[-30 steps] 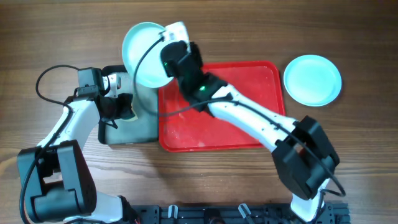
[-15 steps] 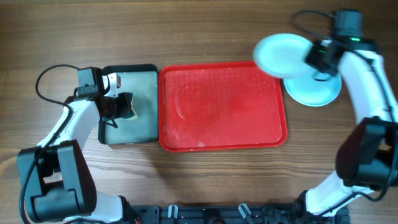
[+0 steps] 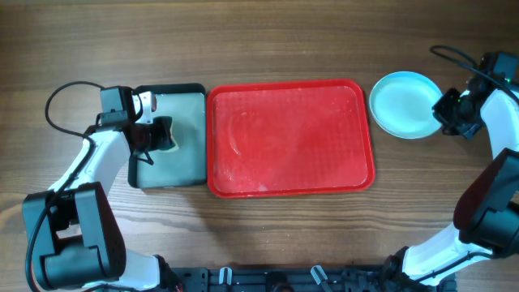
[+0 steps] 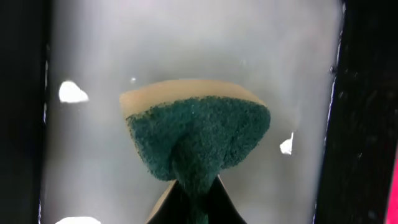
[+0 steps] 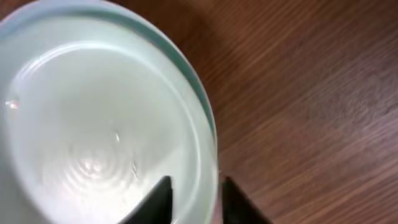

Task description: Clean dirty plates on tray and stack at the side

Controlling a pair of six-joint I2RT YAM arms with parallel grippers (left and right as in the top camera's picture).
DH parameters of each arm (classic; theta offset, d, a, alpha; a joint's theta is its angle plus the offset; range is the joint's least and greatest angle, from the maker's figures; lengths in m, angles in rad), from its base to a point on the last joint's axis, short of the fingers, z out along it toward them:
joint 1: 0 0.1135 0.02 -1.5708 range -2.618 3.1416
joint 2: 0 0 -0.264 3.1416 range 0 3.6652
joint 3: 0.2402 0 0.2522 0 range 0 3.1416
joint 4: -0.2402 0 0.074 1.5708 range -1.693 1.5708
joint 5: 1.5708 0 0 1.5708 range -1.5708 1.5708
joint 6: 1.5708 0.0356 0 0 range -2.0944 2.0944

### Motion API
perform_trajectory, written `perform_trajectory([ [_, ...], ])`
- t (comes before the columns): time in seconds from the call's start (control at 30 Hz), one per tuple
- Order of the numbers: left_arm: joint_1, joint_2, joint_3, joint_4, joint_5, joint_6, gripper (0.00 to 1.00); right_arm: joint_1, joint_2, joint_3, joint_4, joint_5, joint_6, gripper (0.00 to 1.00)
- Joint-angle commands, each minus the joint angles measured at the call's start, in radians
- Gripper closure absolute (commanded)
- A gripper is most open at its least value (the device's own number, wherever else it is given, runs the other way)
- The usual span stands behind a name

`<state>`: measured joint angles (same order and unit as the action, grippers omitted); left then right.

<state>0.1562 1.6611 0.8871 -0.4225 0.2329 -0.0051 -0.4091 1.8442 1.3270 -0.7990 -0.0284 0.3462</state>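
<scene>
The red tray (image 3: 290, 138) lies empty at the table's middle. A pale turquoise plate (image 3: 403, 104) lies at the right side, on top of another plate whose turquoise rim (image 5: 205, 106) shows under it in the right wrist view. My right gripper (image 3: 448, 113) is at the plate's right edge. Its fingers (image 5: 194, 193) straddle the top plate's (image 5: 93, 137) rim and are opening to let go of it. My left gripper (image 3: 159, 136) is shut on a green and tan sponge (image 4: 196, 134) over the small tray.
The small black-rimmed tray (image 3: 188, 162) with grey-green inside sits left of the red tray, touching it. Its wet floor (image 4: 186, 43) shows white flecks (image 4: 72, 92). Bare wood table lies around (image 3: 284, 40). Cables run near both arms.
My right arm carried the plate from over the small tray, across the red tray, to the right side, and set it down on the other plate. The left arm barely moved.
</scene>
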Motion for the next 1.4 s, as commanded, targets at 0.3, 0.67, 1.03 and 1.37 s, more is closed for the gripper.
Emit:
perform_trajectory([
  [0.3, -0.004, 0.010, -0.005, 0.084, 0.048, 0.123, 0.87, 0.077, -0.027, -0.007, 0.006, -0.182, -0.121, 0.26],
  [0.67, -0.004, -0.014, 0.006, 0.082, 0.058, 0.080, 0.58, 0.273, -0.027, -0.007, 0.057, -0.179, -0.239, 0.17],
  [1.03, -0.004, -0.221, 0.064, 0.156, 0.073, -0.063, 0.00, 0.285, -0.027, -0.007, 0.058, -0.179, 0.264, 0.00],
  [1.37, -0.004, -0.221, 0.064, 0.148, 0.073, -0.063, 0.00, 0.285, -0.027, -0.007, 0.058, -0.179, 0.267, 0.00],
])
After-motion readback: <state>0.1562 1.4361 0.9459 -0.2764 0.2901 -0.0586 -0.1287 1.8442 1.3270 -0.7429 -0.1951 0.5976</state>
